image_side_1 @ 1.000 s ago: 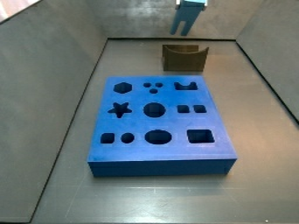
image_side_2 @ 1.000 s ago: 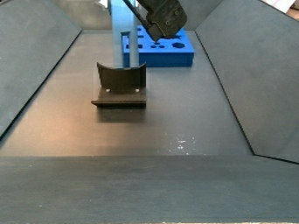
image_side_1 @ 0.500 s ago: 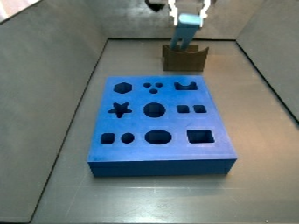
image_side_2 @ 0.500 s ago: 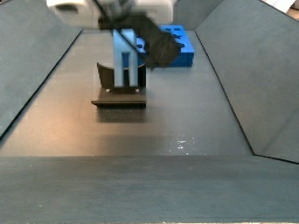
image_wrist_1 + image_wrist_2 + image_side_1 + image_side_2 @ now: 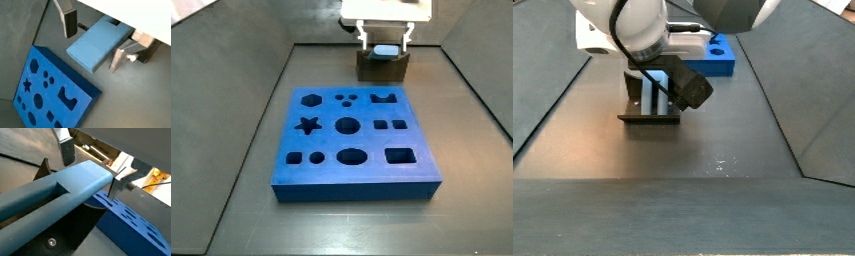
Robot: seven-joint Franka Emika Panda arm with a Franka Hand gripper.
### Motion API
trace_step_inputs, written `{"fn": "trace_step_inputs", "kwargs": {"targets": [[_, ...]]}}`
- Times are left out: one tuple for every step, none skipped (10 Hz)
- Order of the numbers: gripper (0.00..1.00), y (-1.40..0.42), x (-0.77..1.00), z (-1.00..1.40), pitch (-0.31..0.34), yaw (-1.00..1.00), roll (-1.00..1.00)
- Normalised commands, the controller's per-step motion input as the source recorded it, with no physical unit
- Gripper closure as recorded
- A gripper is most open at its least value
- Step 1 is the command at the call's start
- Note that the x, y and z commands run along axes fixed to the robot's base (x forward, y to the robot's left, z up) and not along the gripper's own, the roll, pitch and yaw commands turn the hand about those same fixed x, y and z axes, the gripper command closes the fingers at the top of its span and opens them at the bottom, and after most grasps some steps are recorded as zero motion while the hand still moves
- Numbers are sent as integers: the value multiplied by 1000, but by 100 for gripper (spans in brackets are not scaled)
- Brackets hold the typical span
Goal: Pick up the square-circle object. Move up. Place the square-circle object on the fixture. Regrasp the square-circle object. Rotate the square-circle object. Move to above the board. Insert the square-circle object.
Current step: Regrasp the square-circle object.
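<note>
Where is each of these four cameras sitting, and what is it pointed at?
Wrist view: on the arm, looking down past the gripper and peg at the board.
Wrist view: on the arm, along the peg into the fixture.
Side view: beyond the board, facing the fixture.
Side view: opposite end, fixture nearest; arm shows.
All show the board.

Honestly a lot is blocked here. In a side view the arm covers most of the fixture (image 5: 651, 113); only its base and a bit of upright show, and the square-circle object (image 5: 657, 90) shows as two light-blue prongs in the fixture. The gripper (image 5: 385, 44) sits low over the fixture (image 5: 381, 68) in the other side view, fingers open on either side of the peg, not touching it. Both wrist views cut off the board (image 5: 47, 95) and the peg's (image 5: 47, 195) far end.
</note>
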Motion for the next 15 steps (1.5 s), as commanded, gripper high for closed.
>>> {"fn": "trace_step_inputs", "kwargs": {"targets": [[0, 0, 0, 1000, 15, 23, 22], [0, 4, -3, 1000, 16, 26, 27], [0, 6, -17, 1000, 28, 26, 39], [0, 5, -27, 1000, 47, 20, 46], [0, 8, -29, 1000, 63, 13, 52], [0, 8, -31, 909, 78, 5, 50], [0, 13, -31, 722, 87, -8, 46], [0, 12, -21, 414, 98, -29, 52], [0, 12, -18, 288, 96, -34, 53], [0, 0, -1000, 0, -6, -10, 19], [0, 1, -1000, -21, -50, -21, 0], [0, -1, -1000, 12, -78, -34, 13], [0, -2, -1000, 12, -88, -27, 26], [0, -3, -1000, 6, -105, -6, 53], [0, -5, -1000, 10, -112, 5, 63]]}}
